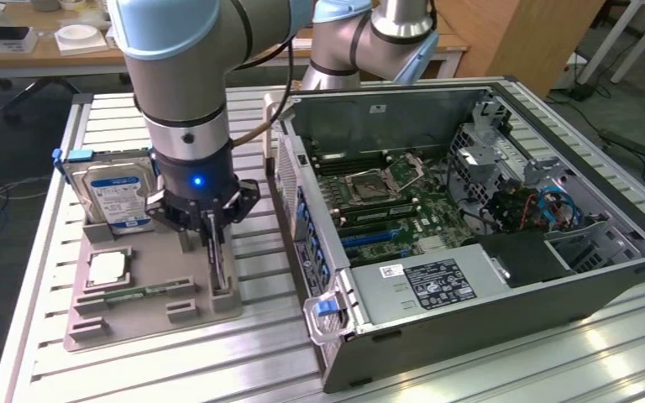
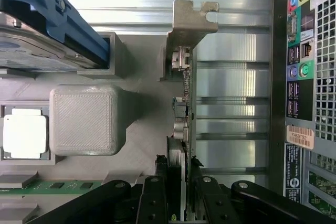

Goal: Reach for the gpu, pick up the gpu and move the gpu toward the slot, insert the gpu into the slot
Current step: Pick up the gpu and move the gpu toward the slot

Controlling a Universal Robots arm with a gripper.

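In the exterior view the gripper (image 1: 212, 239) stands low over a grey holder (image 1: 132, 323) on the table (image 1: 266, 361), to the exterior view's left of the open computer case (image 1: 547, 277). The gpu (image 1: 219, 273) stands on edge in the holder, near a hard drive (image 1: 115, 193) and well apart from the blue slot (image 1: 368, 238) inside the case.

In the wrist view the card runs edge-on, its metal bracket (image 2: 191, 19) at the far end, and the jaws sit clamped on its two faces. The pick-up looks to be in hand: gripped, not yet lifted. Freeing it calls for a straight upward pull, keeping the card upright so it does not bind.
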